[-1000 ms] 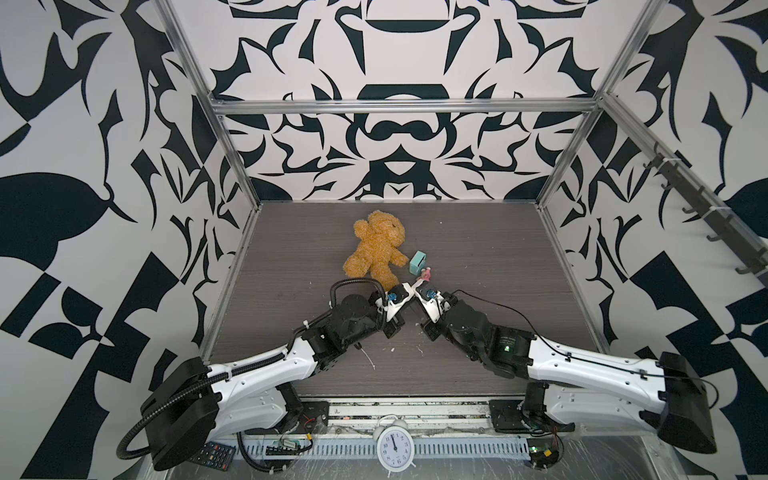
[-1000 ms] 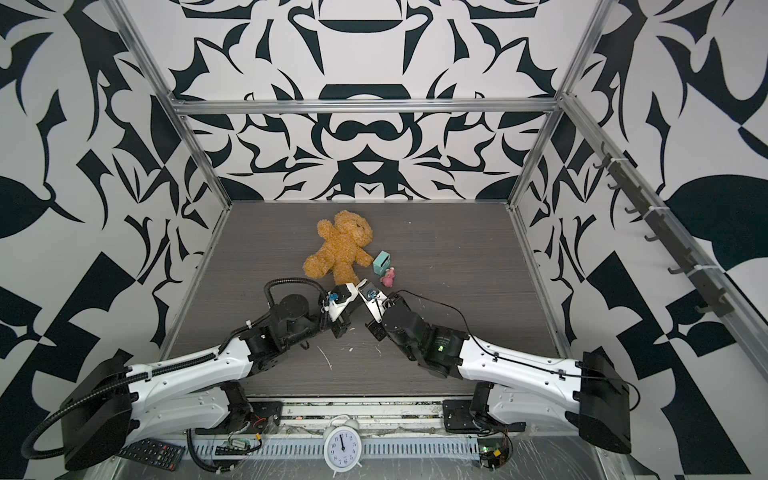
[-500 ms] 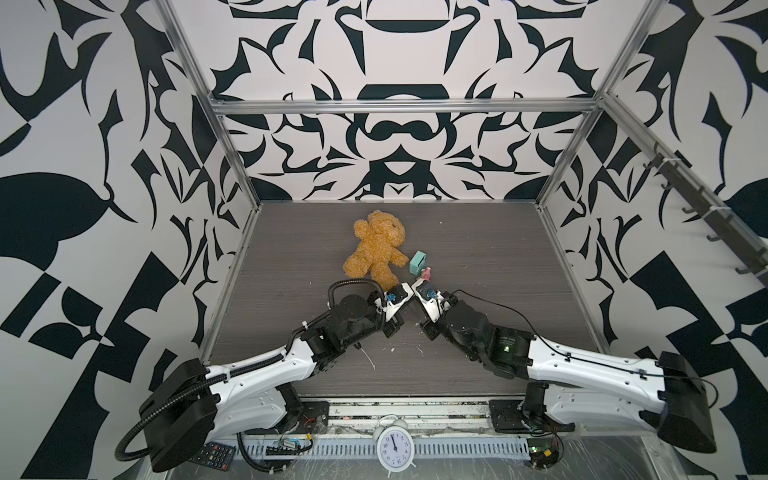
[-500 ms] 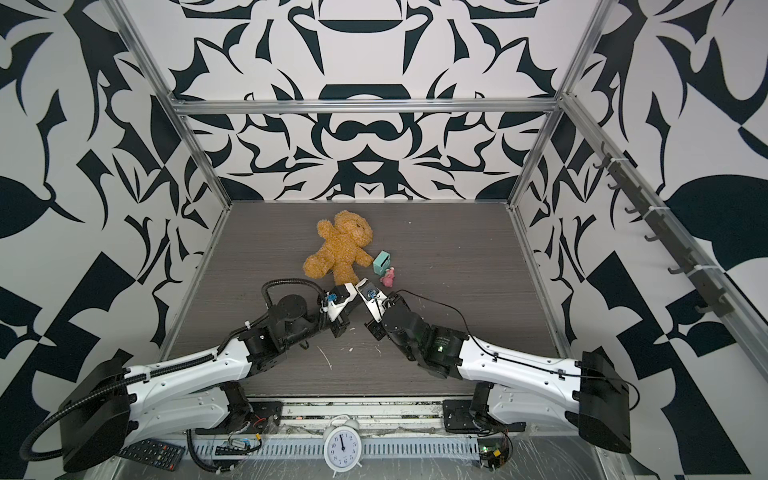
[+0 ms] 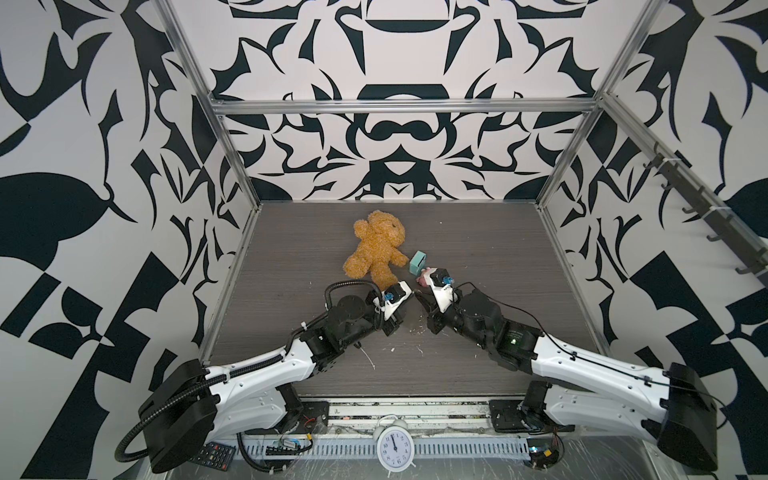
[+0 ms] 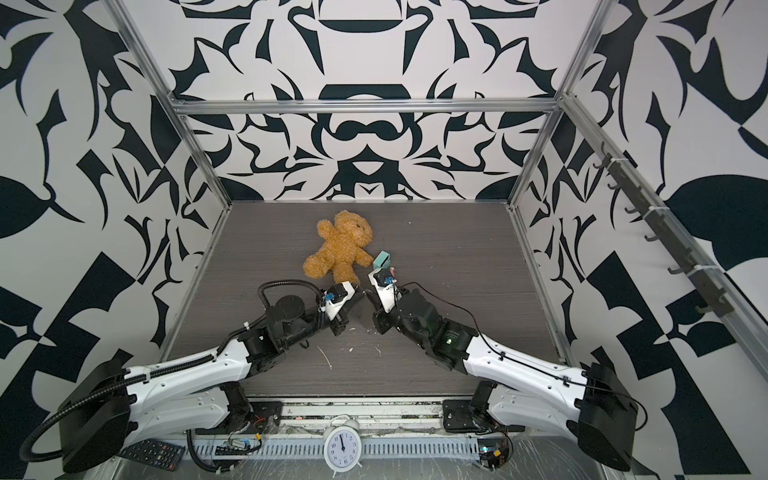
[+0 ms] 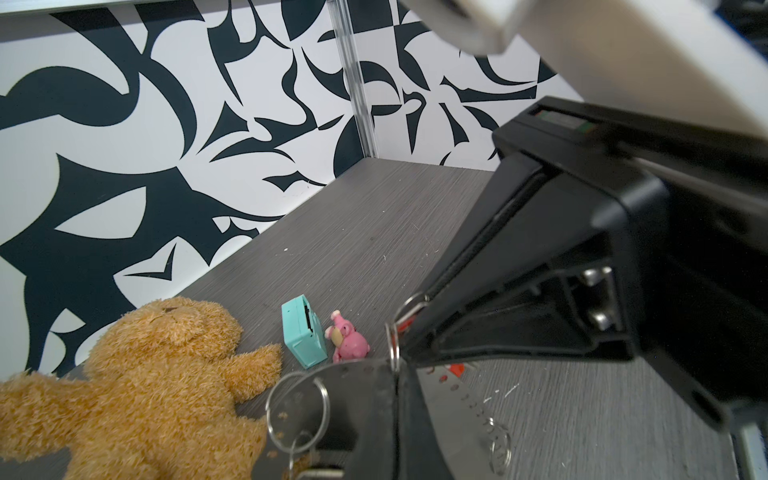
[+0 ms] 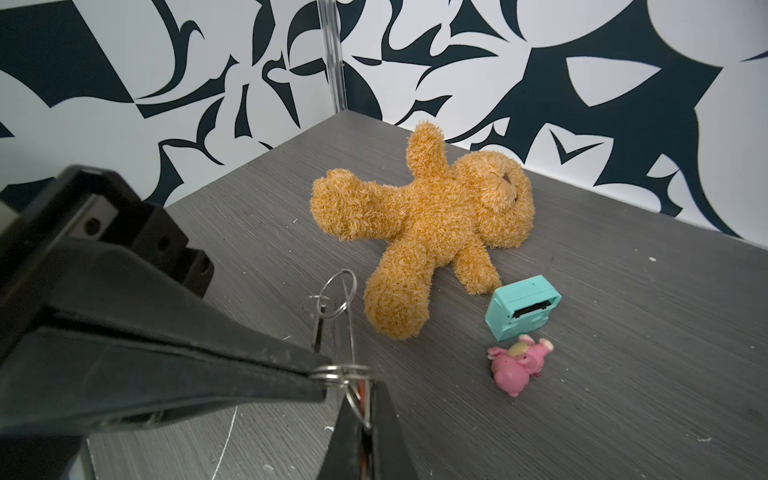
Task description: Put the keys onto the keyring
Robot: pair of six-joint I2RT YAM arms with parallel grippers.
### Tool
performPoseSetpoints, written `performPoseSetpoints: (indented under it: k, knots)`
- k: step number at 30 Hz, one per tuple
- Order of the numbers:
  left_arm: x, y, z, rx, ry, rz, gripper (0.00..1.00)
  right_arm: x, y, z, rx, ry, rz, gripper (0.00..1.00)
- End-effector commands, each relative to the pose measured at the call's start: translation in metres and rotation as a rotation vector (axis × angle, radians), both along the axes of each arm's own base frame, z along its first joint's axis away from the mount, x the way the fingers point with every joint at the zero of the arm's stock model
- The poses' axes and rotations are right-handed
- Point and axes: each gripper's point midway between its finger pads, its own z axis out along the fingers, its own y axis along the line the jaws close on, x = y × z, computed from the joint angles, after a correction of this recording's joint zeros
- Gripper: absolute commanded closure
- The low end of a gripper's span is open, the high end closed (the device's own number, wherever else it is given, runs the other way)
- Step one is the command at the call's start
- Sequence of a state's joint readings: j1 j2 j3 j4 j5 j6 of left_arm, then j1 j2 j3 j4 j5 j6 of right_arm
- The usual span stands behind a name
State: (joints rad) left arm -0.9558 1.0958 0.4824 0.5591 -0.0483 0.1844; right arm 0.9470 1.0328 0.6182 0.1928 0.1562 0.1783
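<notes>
Pinching the keyring (image 7: 268, 411) in the closed left claw (image 8: 316, 374) and the red tag (image 7: 406, 322) in the closed right claw (image 7: 400, 337), tips close together at mid-frame.

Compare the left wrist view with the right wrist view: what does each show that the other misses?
Only the left wrist view: the dotted grey strap and the right arm's white casing.
Only the right wrist view: the whole bear, all limbs in frame; the left wrist view crops it.
Both: bear, teal box, pink figure, silver rings, a sliver of red tag, and the left claw and right claw, both shut, tips meeting at the rings.
</notes>
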Motion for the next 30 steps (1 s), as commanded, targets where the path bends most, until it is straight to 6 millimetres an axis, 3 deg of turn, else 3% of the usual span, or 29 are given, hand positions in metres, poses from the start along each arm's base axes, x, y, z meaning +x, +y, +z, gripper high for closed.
performPoseSetpoints:
  k: [1, 13, 18, 30]
  knots:
    - [-0.003, 0.003, 0.008, -0.031, -0.028, -0.006, 1.00, 0.016, -0.014, 0.013, 0.058, -0.018, -0.091, 1.00]
    - [0.000, 0.005, 0.011, -0.049, -0.032, 0.015, 1.00, 0.015, -0.014, 0.015, 0.048, -0.030, -0.085, 1.00]
    - [-0.001, 0.004, 0.010, -0.045, -0.028, 0.009, 0.92, 0.009, -0.010, 0.018, 0.054, -0.034, -0.042, 1.00]
    - [-0.004, -0.002, 0.008, -0.029, -0.014, -0.025, 0.85, 0.006, -0.005, 0.020, 0.058, -0.040, -0.009, 1.00]
